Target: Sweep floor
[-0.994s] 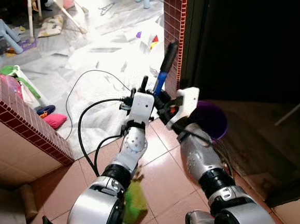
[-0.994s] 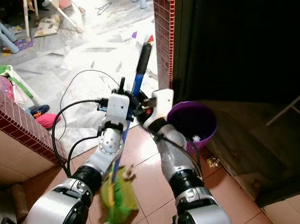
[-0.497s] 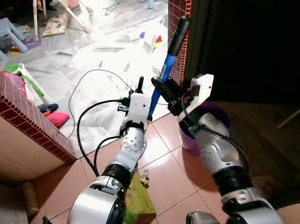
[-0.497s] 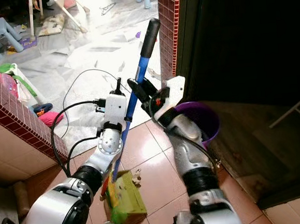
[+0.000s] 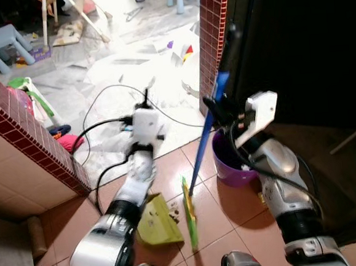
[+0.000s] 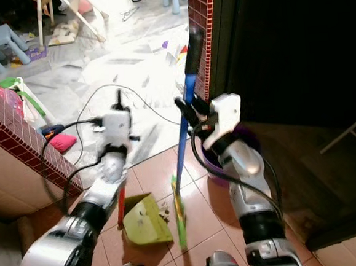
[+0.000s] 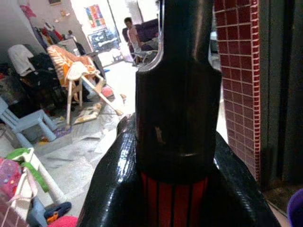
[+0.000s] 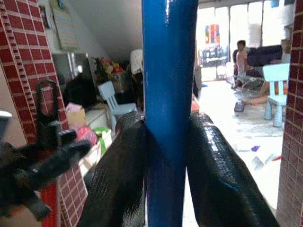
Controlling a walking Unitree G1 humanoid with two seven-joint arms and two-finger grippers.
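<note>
left arm motion-blurred, purple bucket partly hidden behind right arm

A purple bucket stands on the terracotta tiled floor beside a red brick pillar; a low brick wall is at the left; a blue plastic chair stands far behind; black cables lie on the pale floor.

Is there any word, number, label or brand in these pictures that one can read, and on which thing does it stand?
None can be read.
Wall posters: coloured, too small and blurred to read.
Sheet on the brick wall: too blurred.
Broom, shut in the right gripper: no visible print.
Dustpan, its handle shut in the left gripper: no visible print.
Purple bucket: no visible label.
</note>
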